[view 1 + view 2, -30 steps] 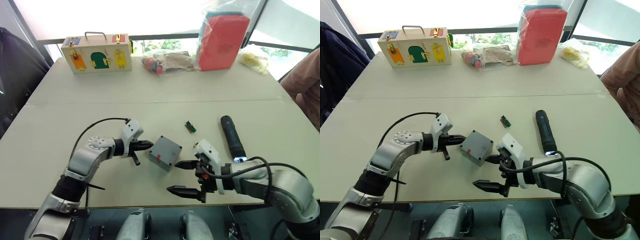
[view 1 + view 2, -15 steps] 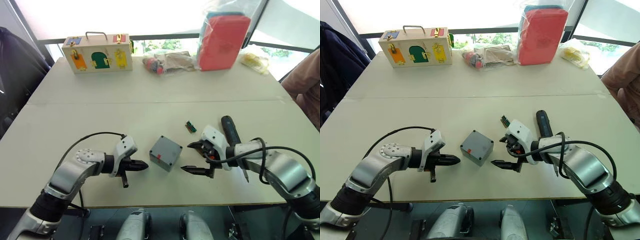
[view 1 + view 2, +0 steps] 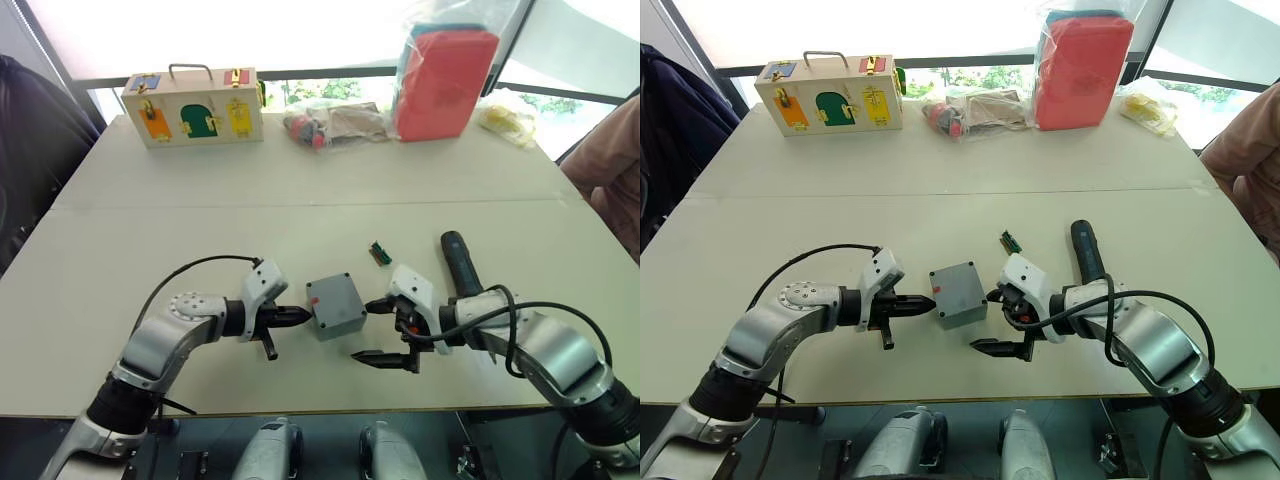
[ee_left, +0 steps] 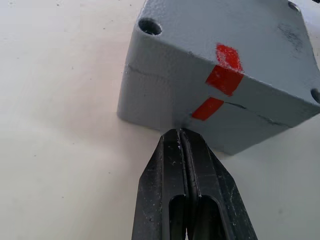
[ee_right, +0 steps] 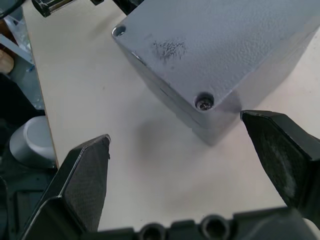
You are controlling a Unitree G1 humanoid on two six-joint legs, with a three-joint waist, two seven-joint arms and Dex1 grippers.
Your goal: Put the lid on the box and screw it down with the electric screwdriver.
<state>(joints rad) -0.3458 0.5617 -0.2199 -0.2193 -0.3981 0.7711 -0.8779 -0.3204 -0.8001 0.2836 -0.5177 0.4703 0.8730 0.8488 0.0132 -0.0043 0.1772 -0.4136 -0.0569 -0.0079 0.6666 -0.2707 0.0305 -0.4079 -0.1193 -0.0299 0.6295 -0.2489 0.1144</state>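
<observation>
The small grey box [image 3: 335, 305] stands on the table near the front edge, with red marks [image 4: 222, 80] across the seam on one side. The lid [image 5: 210, 40] sits on top of it, with screw holes showing at its corners. My left gripper [image 3: 295, 317] is shut and empty, and its tip [image 4: 180, 134] touches the box's side just below the red marks. On the box's other side my right gripper [image 3: 372, 331] is open, its fingers [image 5: 85, 175] spread and the far one's tip touching the box at one corner. The dark electric screwdriver [image 3: 462, 265] lies on the table behind my right arm.
A small green piece [image 3: 380, 253] lies just beyond the box. At the table's far edge stand a wooden box with coloured doors [image 3: 195, 105], a bag of small items [image 3: 335, 122], a red pack in plastic [image 3: 445, 80] and a yellow bag [image 3: 505, 115]. A person's sleeve [image 3: 605, 170] shows at the right.
My left gripper has moved forward until its shut tip touches the box's side. The box has turned a little. My right gripper has shifted closer to the box, still open.
</observation>
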